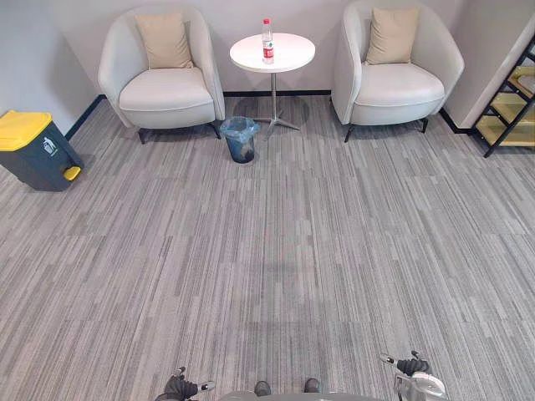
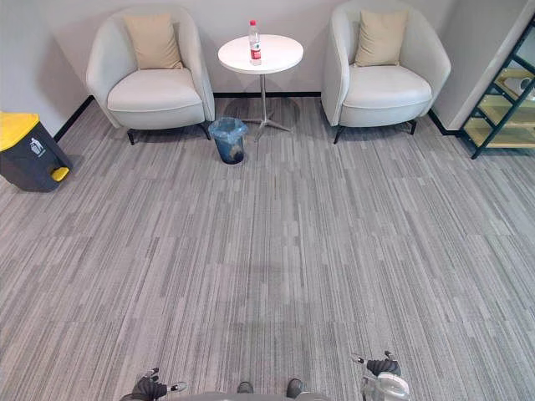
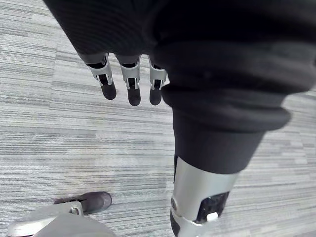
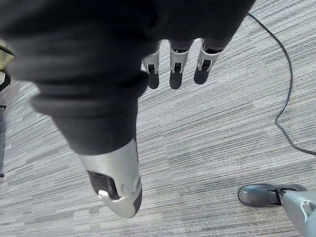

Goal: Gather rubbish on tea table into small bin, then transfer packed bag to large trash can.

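You are looking across a room where the small bin [image 1: 241, 139] is standing on the grey striped carpet [image 1: 284, 251], just beside the foot of the round white tea table [image 1: 288, 57] and near the left armchair [image 1: 161, 75]. A blue bag [image 2: 227, 128] is lining the bin and folding over its rim; from this far off you probably cannot make out what is lying inside it. On the tea table a clear bottle [image 1: 267, 40] with a red label is standing upright, and that is the one piece of rubbish showing there. The large trash can [image 1: 33, 150], dark with a yellow lid that is sitting closed, is waiting by the left wall, well apart from the small bin. A second armchair [image 1: 399, 71] is flanking the table on the right, each chair carrying a beige cushion [image 1: 165, 40], and a black-framed shelf [image 1: 512, 104] is standing at the right edge. Your left hand [image 3: 129, 79] and right hand [image 4: 176, 66] are both hanging over bare carpet, fingers straight and slightly apart, gripping nothing.
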Tool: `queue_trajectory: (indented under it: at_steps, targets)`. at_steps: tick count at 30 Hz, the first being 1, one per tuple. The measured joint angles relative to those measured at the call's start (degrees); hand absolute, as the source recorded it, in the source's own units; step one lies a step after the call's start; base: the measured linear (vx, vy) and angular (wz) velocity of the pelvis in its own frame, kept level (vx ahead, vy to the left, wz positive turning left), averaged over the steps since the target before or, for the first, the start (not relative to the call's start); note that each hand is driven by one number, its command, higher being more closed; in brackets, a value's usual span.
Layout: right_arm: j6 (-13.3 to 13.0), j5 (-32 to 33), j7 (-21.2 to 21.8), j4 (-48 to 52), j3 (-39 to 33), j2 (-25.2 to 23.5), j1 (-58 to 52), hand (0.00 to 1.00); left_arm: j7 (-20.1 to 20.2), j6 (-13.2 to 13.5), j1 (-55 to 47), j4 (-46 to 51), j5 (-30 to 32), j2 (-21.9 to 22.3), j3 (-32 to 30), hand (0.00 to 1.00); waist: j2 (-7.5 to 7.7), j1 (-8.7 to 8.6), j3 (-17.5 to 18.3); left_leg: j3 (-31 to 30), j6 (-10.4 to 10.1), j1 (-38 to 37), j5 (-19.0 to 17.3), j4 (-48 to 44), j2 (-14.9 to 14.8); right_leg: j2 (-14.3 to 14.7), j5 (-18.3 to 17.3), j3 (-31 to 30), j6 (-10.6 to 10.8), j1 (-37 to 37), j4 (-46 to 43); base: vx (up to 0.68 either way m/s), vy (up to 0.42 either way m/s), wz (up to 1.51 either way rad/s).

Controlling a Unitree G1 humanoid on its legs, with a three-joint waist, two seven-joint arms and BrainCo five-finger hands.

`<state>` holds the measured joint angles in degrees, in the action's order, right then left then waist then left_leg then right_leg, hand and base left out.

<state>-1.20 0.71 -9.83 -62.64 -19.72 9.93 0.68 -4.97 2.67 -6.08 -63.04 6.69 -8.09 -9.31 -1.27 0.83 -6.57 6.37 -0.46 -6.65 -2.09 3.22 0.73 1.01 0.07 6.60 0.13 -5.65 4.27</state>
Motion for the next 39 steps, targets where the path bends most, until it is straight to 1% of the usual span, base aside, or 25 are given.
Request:
queue_trajectory:
  at_steps: [9,13,14,15,17,18,19,20,21,22,24,25,27,28,29,30,31,32,33,34,35,36,37,38,39]
  targets:
    - [0.02,1.47,0.08,0.11,0.03,-0.41,0.08,0.0,0.0,0.0,0.16,0.02,-0.05,0.0,0.07,0.0,0.11,0.12,0.15,1.8,0.89,1.46,-1.4,-1.06,-0.24,0.22,-0.1,-1.87,0.11,2.02,-0.49,0.0,-0.002,-0.11]
    - [0.04,1.48,0.08,0.65,0.03,-0.66,0.28,0.0,-0.01,0.0,0.15,0.03,-0.92,0.02,0.17,0.0,0.06,0.14,0.08,3.52,1.51,4.3,-5.33,-6.68,-0.67,-0.06,-3.55,-3.26,1.15,5.59,-6.7,0.06,0.032,-0.23]
    - [0.04,1.49,0.07,0.67,0.03,-0.68,0.23,0.0,-0.02,0.0,0.14,0.04,-1.24,0.02,0.18,0.0,0.11,0.13,-0.02,3.87,1.72,4.37,-6.31,-7.83,-0.63,-0.31,-5.31,-3.49,1.39,6.69,-9.77,0.07,0.058,-0.17]
    - [0.04,1.5,0.07,0.69,0.02,-0.79,0.1,0.0,-0.03,0.01,0.14,0.04,-1.44,0.01,0.2,0.0,0.19,0.13,-0.22,4.21,1.99,4.25,-7.66,-9.28,-0.41,-0.9,-8.06,-3.54,2.34,8.18,-14.52,0.07,0.067,-0.12]
    - [0.08,1.53,0.08,0.68,0.03,-1.1,-0.15,0.0,-0.02,0.01,0.14,0.03,-1.46,0.08,0.3,0.0,0.15,0.14,-0.64,4.75,2.53,4.21,-9.45,-10.85,-0.08,-2.22,-11.2,-2.62,4.8,12.14,-24.67,0.07,0.107,-0.09]
    - [0.09,1.57,0.09,0.69,0.03,-1.85,-0.4,0.0,-0.05,0.0,0.33,0.04,-1.52,-0.08,0.29,0.0,0.34,-0.05,-1.19,4.77,3.06,3.46,-10.04,-11.41,0.54,-3.84,-11.87,-1.14,4.68,16.22,-34.86,0.04,0.093,-0.01]
    - [0.1,1.59,0.08,0.69,0.03,-2.19,-0.66,0.0,-0.06,0.01,0.5,0.04,-1.54,-0.1,0.28,0.0,0.51,0.02,-1.31,4.66,3.33,2.93,-10.2,-11.44,0.87,-4.59,-11.85,-0.48,4.68,17.69,-38.55,0.1,0.08,0.13]
    - [0.1,1.79,0.08,0.7,0.04,-3.07,-0.94,0.0,-0.08,0.01,0.67,0.21,-1.56,-0.19,0.22,0.0,1.07,0.05,-1.92,4.24,4.16,1.35,-10.73,-11.36,1.61,-6.31,-11.92,0.62,4.48,20.42,-45.53,0.2,0.028,0.14]
    - [0.14,2.1,0.1,0.69,0.08,-3.73,-1.13,0.0,-0.09,-0.04,1.11,0.25,-1.57,-0.12,0.18,0.0,1.08,0.0,-2.87,3.82,4.6,-0.1,-11.65,-11.45,2.13,-7.76,-13.06,1.59,4.47,22.23,-50.77,0.25,0.026,0.13]
    - [0.16,2.14,0.11,0.66,0.15,-3.92,-1.14,0.0,-0.09,-0.06,1.0,0.26,-1.57,0.0,0.18,0.0,1.14,-0.01,-2.93,3.57,4.53,-0.56,-12.17,-11.53,2.16,-8.21,-13.71,2.1,4.45,22.94,-52.19,0.27,-0.01,0.16]
    - [0.16,2.16,0.13,0.67,0.49,-3.97,-1.0,0.0,-0.09,-0.24,1.1,0.29,-1.59,0.14,0.17,0.0,0.62,-0.28,-3.31,2.48,4.46,-1.99,-13.41,-11.56,1.79,-9.06,-15.24,4.23,4.39,24.25,-51.63,0.23,-0.036,0.24]
    - [0.15,2.18,0.12,0.67,0.53,-3.9,-0.71,0.0,-0.11,-0.24,1.27,0.56,-1.6,0.12,0.11,0.0,0.45,-0.49,-3.51,1.75,4.15,-2.79,-14.12,-11.41,0.96,-8.97,-15.48,5.91,4.12,25.33,-48.93,0.31,-0.082,0.32]
    - [0.12,2.2,0.12,0.67,0.62,-3.8,0.16,0.0,-0.12,-0.28,2.19,0.54,-1.63,0.06,0.14,0.0,-0.28,-1.17,-4.09,0.68,3.26,-3.98,-14.89,-10.79,-1.54,-7.48,-14.8,8.44,3.3,27.18,-41.9,0.35,-0.114,0.38]
    - [0.05,2.2,0.12,0.73,0.78,-3.85,0.53,0.0,-0.08,-0.25,2.58,0.53,-1.64,-0.18,0.2,0.0,-0.42,-1.79,-4.11,-0.4,2.3,-4.58,-14.84,-9.66,-2.7,-6.08,-11.89,9.56,2.51,27.45,-34.16,0.41,-0.169,0.53]
    - [-0.03,2.2,0.07,0.75,1.55,-3.64,-0.09,0.0,-0.05,-0.15,2.88,0.55,-1.6,-0.58,0.26,0.0,1.08,-2.16,-3.99,-1.69,0.62,-5.56,-14.96,-8.95,-2.47,-6.19,-5.3,9.19,0.41,27.35,-27.96,0.44,-0.195,0.6]
    - [-0.04,2.2,0.08,0.71,1.71,-3.25,-0.25,0.0,-0.02,-0.15,3.05,0.41,-1.57,-0.44,0.26,0.0,1.54,-2.36,-3.82,-2.16,-0.55,-6.29,-15.68,-9.16,-2.95,-6.12,-3.0,9.24,-3.16,26.99,-28.68,0.57,-0.273,0.36]
    - [-0.05,2.21,0.06,0.68,1.65,-2.5,-0.22,0.0,0.03,-0.02,3.31,0.21,-1.58,0.44,0.18,0.0,0.07,-2.07,-3.45,-2.51,-1.72,-6.56,-15.42,-10.66,-4.99,-5.03,-5.06,10.22,-3.47,26.67,-29.93,0.49,-0.242,0.16]
    - [-0.2,2.23,0.07,1.19,1.64,-2.56,0.4,0.0,0.02,0.01,3.65,0.2,-1.6,0.73,0.11,0.0,-0.23,-2.31,-3.61,-2.61,-3.81,-4.78,-14.2,-14.52,-5.71,-4.48,-6.36,10.78,-4.55,25.75,-29.32,0.58,-0.293,0.02]
    - [-0.48,2.24,0.06,1.38,1.63,-2.61,0.61,0.0,0.01,0.03,3.9,0.22,-1.59,1.08,-0.04,0.0,-0.67,-2.34,-3.74,-2.54,-4.93,-3.72,-13.51,-17.4,-5.96,-3.78,-6.68,10.86,-4.93,24.72,-28.53,0.49,-0.24,0.0]
    - [-0.69,2.64,0.08,1.58,1.74,-2.84,0.71,0.0,0.03,0.05,3.98,0.44,-1.59,1.86,-0.84,0.0,-1.33,-1.95,-3.78,-2.6,-7.58,-0.6,-11.86,-26.31,-7.11,-2.45,-7.23,10.91,-5.72,21.64,-25.89,0.58,-0.26,-0.04]
    - [-0.65,3.39,0.03,2.68,2.66,-2.98,0.12,0.0,0.07,0.07,3.84,0.94,-1.58,3.01,-2.33,0.0,-1.77,-1.57,-3.99,-3.19,-8.58,4.36,-9.3,-39.99,-9.02,-1.23,-7.74,10.81,-5.98,17.11,-22.64,0.47,-0.193,-0.04]
    - [-0.7,3.48,0.05,3.58,2.91,-3.27,-0.17,0.0,0.11,0.06,3.69,1.25,-1.58,3.34,-2.68,0.0,-1.84,-1.49,-4.09,-3.04,-8.59,6.56,-9.39,-46.42,-10.01,-0.76,-8.08,10.78,-6.11,14.86,-21.4,0.43,-0.167,-0.02]
    - [-0.85,4.04,0.02,5.12,2.94,-4.05,-0.45,0.0,0.18,0.06,3.42,2.08,-1.59,3.68,-2.79,0.0,-1.67,-1.44,-4.34,-1.45,-8.36,10.61,-9.57,-56.77,-12.25,0.02,-8.66,10.6,-6.6,10.61,-19.42,0.33,-0.122,-0.06]
    - [-0.92,4.41,0.01,5.73,3.08,-4.37,-0.4,0.0,0.4,0.03,3.36,2.84,-1.64,3.7,-3.23,0.0,-1.47,-1.31,-4.47,-0.49,-7.77,12.55,-9.88,-60.43,-13.37,0.31,-9.01,10.39,-6.89,8.76,-18.63,0.38,-0.139,-0.16]
    - [-0.99,4.74,-0.07,6.5,4.08,-4.83,0.0,0.0,0.57,0.07,3.38,4.38,-1.7,3.78,-3.87,0.0,-0.51,-0.52,-5.02,1.59,-6.31,16.5,-10.68,-64.3,-14.94,0.72,-9.67,9.33,-7.31,5.77,-16.95,0.32,-0.11,-0.32]
